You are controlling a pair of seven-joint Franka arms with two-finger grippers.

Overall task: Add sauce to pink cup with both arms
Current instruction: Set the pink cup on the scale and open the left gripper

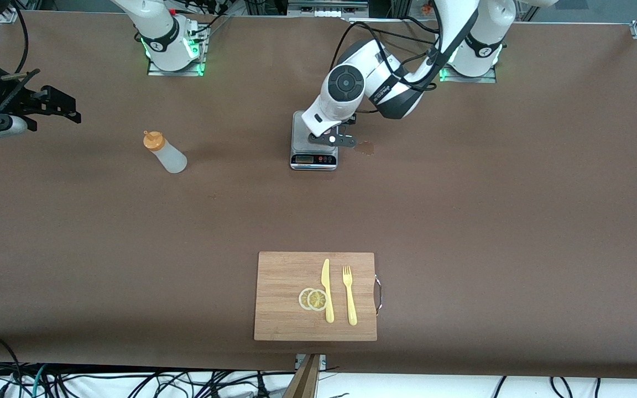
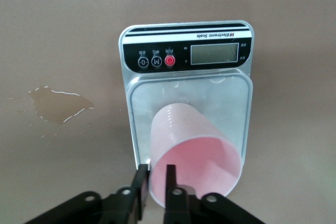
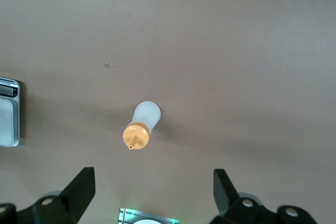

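The pink cup (image 2: pixel 191 153) stands on the tray of a small kitchen scale (image 2: pixel 186 51); in the front view the left arm's hand hides it. My left gripper (image 2: pixel 156 174) (image 1: pixel 332 138) straddles the cup's rim, one finger inside and one outside. The fingers are slightly parted and the inner one is clear of the wall. The sauce bottle (image 1: pixel 166 153) (image 3: pixel 142 127), whitish with an orange cap, stands upright on the table toward the right arm's end. My right gripper (image 1: pixel 67 108) (image 3: pixel 154 176) hangs wide open above the table near the bottle, holding nothing.
A small wet spill (image 1: pixel 365 147) (image 2: pixel 55 103) lies on the brown table beside the scale (image 1: pixel 314 157). Near the front edge a wooden cutting board (image 1: pixel 285 298) carries a yellow knife (image 1: pixel 327 290), a yellow fork (image 1: pixel 349 296) and two lemon slices (image 1: pixel 313 299).
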